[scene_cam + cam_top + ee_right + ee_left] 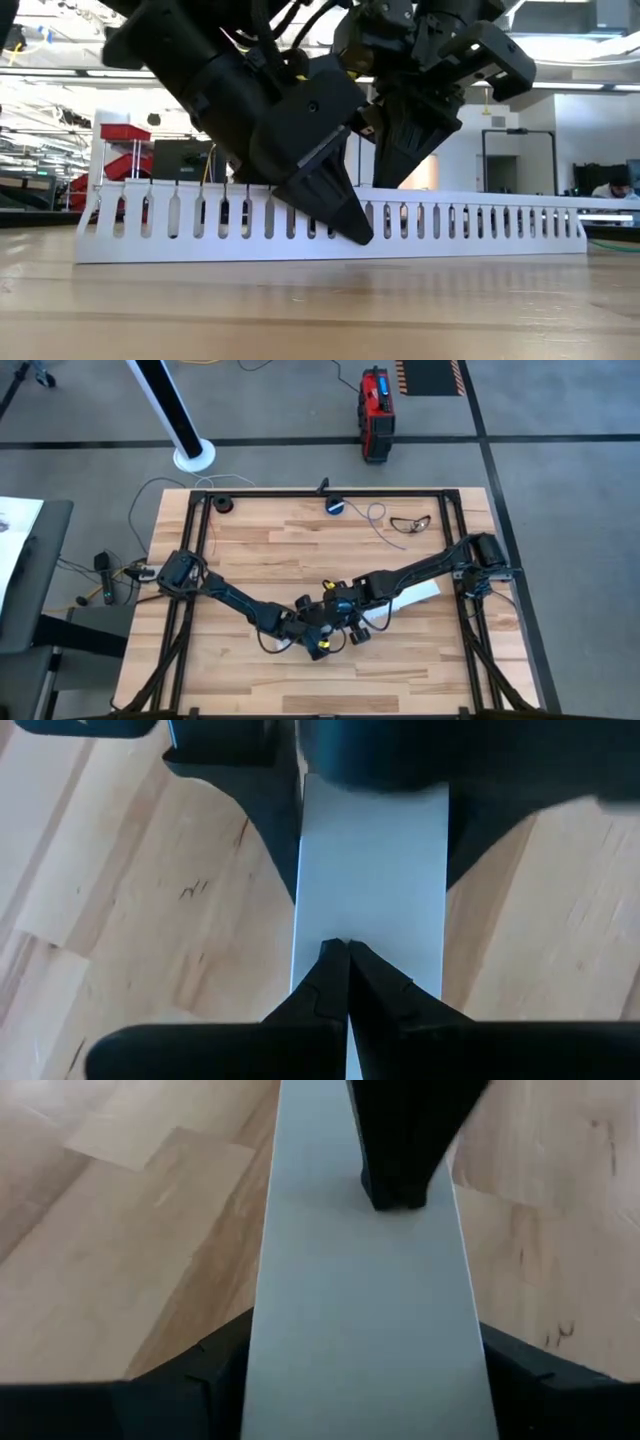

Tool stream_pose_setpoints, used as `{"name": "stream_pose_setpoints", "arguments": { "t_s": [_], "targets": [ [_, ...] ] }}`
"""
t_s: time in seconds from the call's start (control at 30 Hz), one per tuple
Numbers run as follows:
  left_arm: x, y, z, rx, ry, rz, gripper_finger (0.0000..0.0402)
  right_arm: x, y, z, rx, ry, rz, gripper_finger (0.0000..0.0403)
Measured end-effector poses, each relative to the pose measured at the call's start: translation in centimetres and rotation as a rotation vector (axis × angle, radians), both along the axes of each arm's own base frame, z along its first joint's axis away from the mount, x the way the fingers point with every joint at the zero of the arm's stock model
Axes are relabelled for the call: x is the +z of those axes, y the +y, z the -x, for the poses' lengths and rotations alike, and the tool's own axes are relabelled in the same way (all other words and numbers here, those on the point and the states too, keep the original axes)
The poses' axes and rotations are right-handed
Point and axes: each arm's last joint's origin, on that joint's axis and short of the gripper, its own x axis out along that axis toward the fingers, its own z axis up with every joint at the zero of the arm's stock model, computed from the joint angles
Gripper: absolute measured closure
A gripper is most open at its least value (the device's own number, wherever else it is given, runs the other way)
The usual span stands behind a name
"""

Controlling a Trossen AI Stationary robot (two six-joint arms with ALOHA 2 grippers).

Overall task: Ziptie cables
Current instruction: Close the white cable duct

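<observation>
My left gripper (pixel 362 1330) is low over the front middle of the pale butcher-block wooden table (pixel 250 550). Its two dark fingers (pixel 215 1370) are spread to either side of the long flat white perforated plastic strip (pixel 360 1280) and lie against its two edges, so I have the strip held between them. Just ahead on the same strip is my right gripper (pixel 346 945), its fingers pressed together into one point that rests on the strip's flat white top.

From table height, the strip's side wall stands upright on the wood, cut with a row of narrow slots. Both my dark wrists come down onto it from above.

The boards around the strip are light, with a few small dark scratches. The black metal frame (pixel 300 491) borders the table.

The cables (pixel 410 523), a small loose loop of thin blue-grey wire, lie well apart from my hands, near the far right part of the table. The small round blue-black device (pixel 335 507) sits at the far edge, to their left.

Beyond the table is grey floor crossed by dark lines. On it stand a red and black tool case (pixel 377 400) and a white column on a round base (pixel 192 455). Across the room there are red bins on shelving (pixel 125 135), and a person (pixel 612 185) far off.
</observation>
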Motion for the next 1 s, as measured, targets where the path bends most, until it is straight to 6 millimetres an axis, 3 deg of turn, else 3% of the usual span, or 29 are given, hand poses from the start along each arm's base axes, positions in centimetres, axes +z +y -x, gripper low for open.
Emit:
{"name": "stream_pose_setpoints", "arguments": {
  "t_s": [0.37,0.73,1.0],
  "targets": [
    [-0.2,-1.4,0.7,-0.059,0.048,0.063,0.0135,-0.1,-0.7,-0.6,-0.033,-0.028,-0.056,0.0403],
    [1.1,-3.7,3.7,-0.002,0.111,0.016,0.0134,-0.1,-1.1,-1.0,-0.044,-0.066,-0.063,0.0403],
    [2.1,-5.1,4.4,0.101,-0.021,-0.025,0.0134,-0.1,-1.5,-1.2,-0.050,-0.080,-0.055,0.0403]
  ]
}}
